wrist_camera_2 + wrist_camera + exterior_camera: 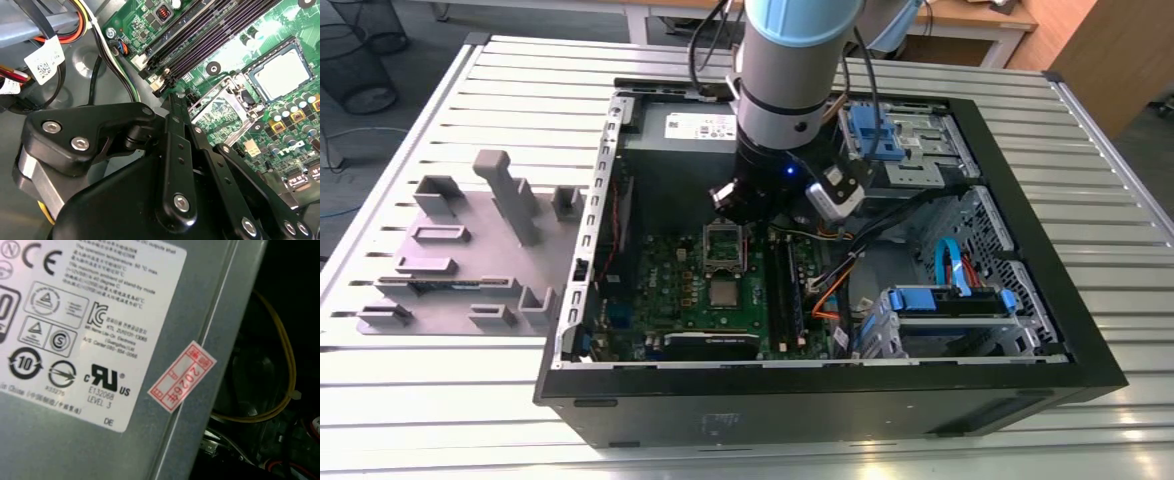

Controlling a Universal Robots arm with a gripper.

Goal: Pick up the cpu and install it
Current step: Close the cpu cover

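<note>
The exterior view looks steeply down from high over the worktop [454, 400], well back from the hand [736, 208], and takes in the whole open PC case [1067, 340]. The second wrist view sits just behind the hand and looks past its black linkage [175, 165] onto the motherboard [235, 55] close beneath, ground the exterior view shares. The first wrist view looks off beside the hand, very near the grey power supply [75, 450] and its label [100, 315].

Exterior view: even overhead light, with sheen on the slatted table [427, 400] toward 7 o'clock; the PC case [787, 405] interior lies shadowed beneath the arm [781, 80]. Second wrist view: glare whitens the motherboard [295, 35] at 2 o'clock, and the gripper [174, 107] is underlit at 6 o'clock. First wrist view: the label [85, 315] is bright at 10 o'clock, its print soft; 3 o'clock falls to black.
</note>
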